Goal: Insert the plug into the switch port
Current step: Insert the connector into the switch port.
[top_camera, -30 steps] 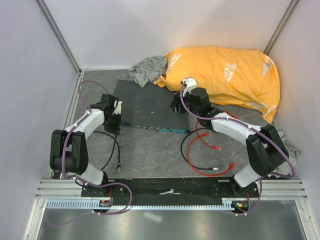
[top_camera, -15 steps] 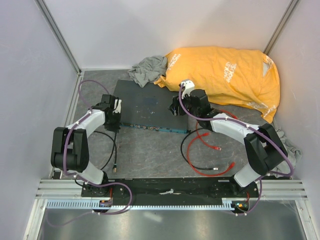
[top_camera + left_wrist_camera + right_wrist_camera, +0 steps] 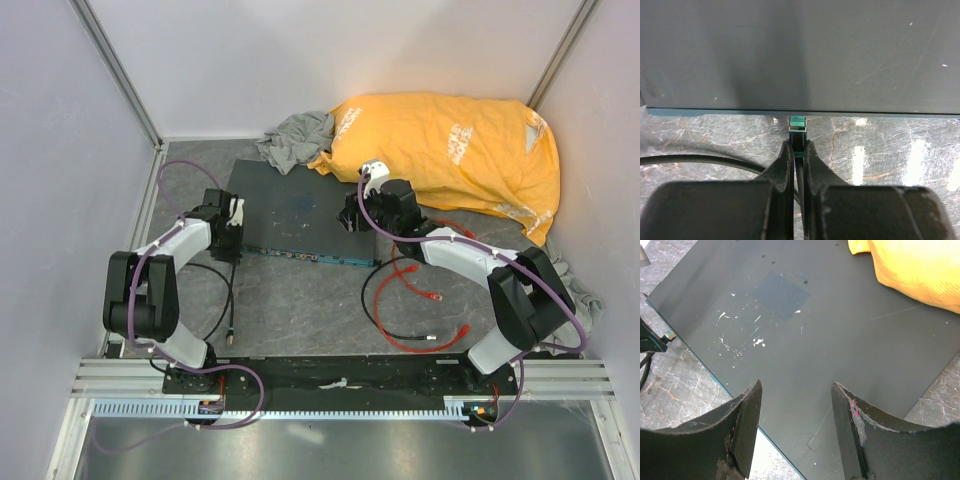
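Note:
The switch (image 3: pixel 300 215) is a flat dark grey box with a thin blue-green front edge (image 3: pixel 310 257); its ports line the front edge. My left gripper (image 3: pixel 797 145) is shut on a small teal plug (image 3: pixel 798 125) with a black lead. The plug's tip sits right at the switch's front edge (image 3: pixel 715 112), near its left end. In the top view the left gripper (image 3: pixel 226 240) is at the box's front left corner. My right gripper (image 3: pixel 796 390) stands open above the switch's top (image 3: pixel 790 330), holding nothing, near the right end (image 3: pixel 352 212).
A red cable (image 3: pixel 400 300) with red connectors lies loose on the floor to the right. A black cable (image 3: pixel 228 300) loops by the left arm. An orange bag (image 3: pixel 450 150) and grey cloth (image 3: pixel 295 135) lie behind the switch. White walls close in on both sides.
The left arm has shifted slightly and the black cable's loose end slid a little to the left. The right arm is almost still. Both grips are unchanged.

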`<state>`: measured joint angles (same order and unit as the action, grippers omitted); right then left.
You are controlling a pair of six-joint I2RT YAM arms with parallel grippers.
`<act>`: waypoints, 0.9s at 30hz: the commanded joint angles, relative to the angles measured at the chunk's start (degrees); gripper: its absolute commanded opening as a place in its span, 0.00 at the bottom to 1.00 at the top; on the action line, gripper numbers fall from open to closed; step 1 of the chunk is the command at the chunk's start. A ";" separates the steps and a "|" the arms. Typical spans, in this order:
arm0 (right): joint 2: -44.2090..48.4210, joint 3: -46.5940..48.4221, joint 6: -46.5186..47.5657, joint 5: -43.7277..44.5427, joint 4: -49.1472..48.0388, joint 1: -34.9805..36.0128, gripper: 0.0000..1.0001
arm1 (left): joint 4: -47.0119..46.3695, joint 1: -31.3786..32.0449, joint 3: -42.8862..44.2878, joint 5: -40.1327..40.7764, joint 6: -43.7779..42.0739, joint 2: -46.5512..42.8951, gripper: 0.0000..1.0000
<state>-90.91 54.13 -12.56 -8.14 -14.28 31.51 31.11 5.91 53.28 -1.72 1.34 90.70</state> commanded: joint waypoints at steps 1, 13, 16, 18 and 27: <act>1.53 -0.16 0.16 -0.74 -2.68 0.05 0.65 | -0.97 -0.20 0.42 -1.19 -1.26 1.33 0.01; 1.35 -0.25 -0.27 -1.26 -3.21 0.05 0.64 | -1.22 -0.20 1.04 0.40 -1.17 0.36 0.02; 1.27 -0.34 -0.45 -1.44 -3.38 0.05 0.65 | -2.37 -0.11 0.95 -0.91 -1.26 -0.25 0.01; 1.27 -0.34 -0.36 -1.44 -3.30 0.05 0.64 | -2.90 -0.11 0.86 -1.97 -1.26 -0.52 0.02; 1.00 -0.34 -0.71 -1.88 -3.65 0.05 0.65 | -3.78 0.24 0.86 -1.89 -1.26 -1.49 0.02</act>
<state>-90.91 54.02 -12.84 -9.19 -15.44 31.51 30.44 5.98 53.28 -2.96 1.34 91.13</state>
